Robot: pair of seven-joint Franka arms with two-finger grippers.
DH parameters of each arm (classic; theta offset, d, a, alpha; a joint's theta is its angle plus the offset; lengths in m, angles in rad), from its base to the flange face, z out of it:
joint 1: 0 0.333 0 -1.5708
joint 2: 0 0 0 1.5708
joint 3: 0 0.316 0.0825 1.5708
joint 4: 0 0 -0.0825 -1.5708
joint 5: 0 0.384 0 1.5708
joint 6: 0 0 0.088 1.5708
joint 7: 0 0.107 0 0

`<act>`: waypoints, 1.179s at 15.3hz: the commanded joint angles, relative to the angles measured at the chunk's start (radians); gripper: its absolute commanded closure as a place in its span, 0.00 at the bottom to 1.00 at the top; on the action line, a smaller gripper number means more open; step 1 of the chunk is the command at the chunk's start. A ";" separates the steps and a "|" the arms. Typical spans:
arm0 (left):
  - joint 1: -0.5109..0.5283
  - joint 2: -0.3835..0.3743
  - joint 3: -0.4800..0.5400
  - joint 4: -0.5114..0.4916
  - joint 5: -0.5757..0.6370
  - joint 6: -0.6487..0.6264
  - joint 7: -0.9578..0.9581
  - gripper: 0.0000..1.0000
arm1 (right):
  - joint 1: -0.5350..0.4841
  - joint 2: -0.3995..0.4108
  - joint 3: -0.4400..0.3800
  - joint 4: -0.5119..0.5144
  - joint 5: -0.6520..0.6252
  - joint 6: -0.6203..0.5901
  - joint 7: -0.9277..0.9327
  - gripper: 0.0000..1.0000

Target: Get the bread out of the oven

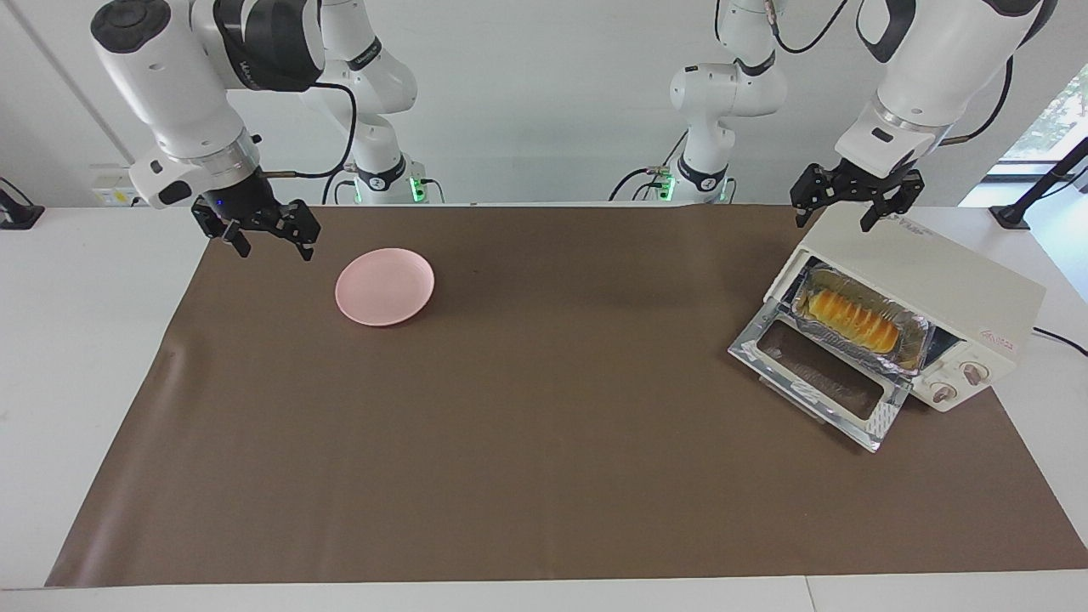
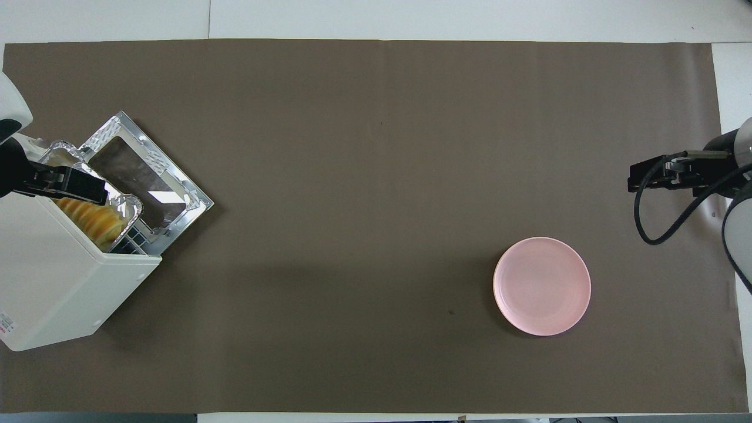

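Oven (image 1: 952, 289) at frame right, door down, bread (image 1: 852, 320) unremoved in foil tray (image 1: 909, 340) inside; left tool (image 1: 854, 204) spread empty above oven, right tool (image 1: 270, 234) spread empty upper left near plate (image 1: 384, 286); extraction pending.

Bright, even indoor lighting; both views sharp.
Soft shadows lie under the pink plate (image 1: 384, 286); glare on the oven door (image 2: 154, 194).

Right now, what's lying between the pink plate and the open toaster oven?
Nothing: between the pink plate and the toaster oven, with its door folded down, only bare brown table cover shows in both views, most plainly in the overhead one.
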 commanded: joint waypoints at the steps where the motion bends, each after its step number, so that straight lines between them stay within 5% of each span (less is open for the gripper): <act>1: 0.009 -0.034 -0.003 -0.042 -0.014 0.028 0.014 0.00 | -0.011 -0.005 0.009 0.007 -0.018 -0.020 -0.019 0.00; 12: 0.005 -0.013 0.032 -0.002 -0.021 0.002 -0.097 0.00 | -0.011 -0.005 0.009 0.007 -0.018 -0.020 -0.019 0.00; 15: 0.002 0.165 0.032 0.195 -0.020 -0.090 -0.270 0.00 | -0.011 -0.005 0.009 0.007 -0.018 -0.020 -0.019 0.00; 18: 0.000 0.301 0.037 0.289 0.014 -0.084 -0.400 0.00 | -0.011 -0.005 0.009 0.007 -0.018 -0.020 -0.019 0.00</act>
